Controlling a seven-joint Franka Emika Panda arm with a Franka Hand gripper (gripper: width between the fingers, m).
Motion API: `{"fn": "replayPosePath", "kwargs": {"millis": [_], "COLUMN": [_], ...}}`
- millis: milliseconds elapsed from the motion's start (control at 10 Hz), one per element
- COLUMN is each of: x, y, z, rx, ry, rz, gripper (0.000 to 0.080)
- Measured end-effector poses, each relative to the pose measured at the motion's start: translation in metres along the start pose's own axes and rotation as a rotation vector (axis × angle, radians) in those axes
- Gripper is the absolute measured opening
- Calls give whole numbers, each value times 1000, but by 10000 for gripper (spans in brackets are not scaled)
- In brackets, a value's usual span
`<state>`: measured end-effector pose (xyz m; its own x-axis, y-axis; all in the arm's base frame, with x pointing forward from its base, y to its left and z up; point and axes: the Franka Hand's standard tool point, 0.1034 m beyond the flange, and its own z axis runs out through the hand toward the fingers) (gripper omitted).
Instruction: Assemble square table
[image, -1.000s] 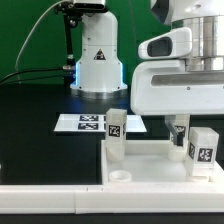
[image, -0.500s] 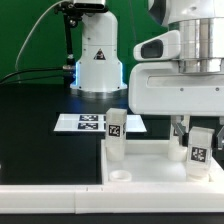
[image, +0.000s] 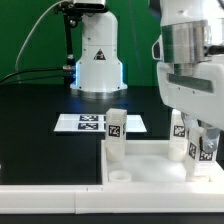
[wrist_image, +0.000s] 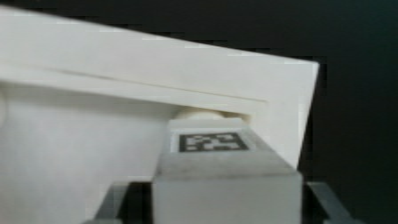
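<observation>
Exterior view, from its left to its right, every place given from the white tabletop slab (image: 150, 163).

Beyond the slab's left edge there is mostly bare black table. A long white rail (image: 50, 200) runs along the slab's near side. Behind the slab's far left corner lies the flat marker board (image: 85, 122), and well behind that stands the arm's white base (image: 97, 60).

On the slab's far left corner stands one short white leg (image: 116, 135), upright with its tag facing the camera. A round open hole sits in the slab's near left corner.

At the slab's right end, the gripper (image: 200, 135) hangs straight down over the near right corner. Directly under it is a second leg (image: 206, 152).

In the wrist view the gripper (wrist_image: 217, 200) is clenched on this second leg (wrist_image: 214, 160). A dark finger (wrist_image: 128, 200) presses against each flank, and the leg's tagged face is turned to the lens. The leg's long axis is upright, in line with the gripper. Its far end meets the slab (wrist_image: 107, 110) at a corner, where a rounded hole edge shows. How deep it sits cannot be told.

The next move is probably to open the fingers, let go of the leg and turn back.
</observation>
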<state>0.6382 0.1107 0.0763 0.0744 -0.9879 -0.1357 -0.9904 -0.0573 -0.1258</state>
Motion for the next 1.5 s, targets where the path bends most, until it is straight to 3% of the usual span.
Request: {"fn": "replayPosePath", "kwargs": {"millis": [100, 200, 300, 500, 1000, 1200, 1300, 1400, 1500], "x": [-1, -1, 0, 2, 2, 1, 0, 1, 1], "y": [0, 0, 0, -6, -7, -5, -5, -5, -5], "z": [0, 0, 0, -3, -3, -1, -1, -1, -1], "rx": [-1, -1, 1, 25, 16, -70, -66, -65, -65], "ry": [2, 1, 4, 22, 32, 76, 76, 76, 77], "rz": [-23, -40, -95, -577, -945, -1392, -1352, -1330, -1323], "gripper": [288, 366, 366, 620, 649, 649, 649, 508, 508]}}
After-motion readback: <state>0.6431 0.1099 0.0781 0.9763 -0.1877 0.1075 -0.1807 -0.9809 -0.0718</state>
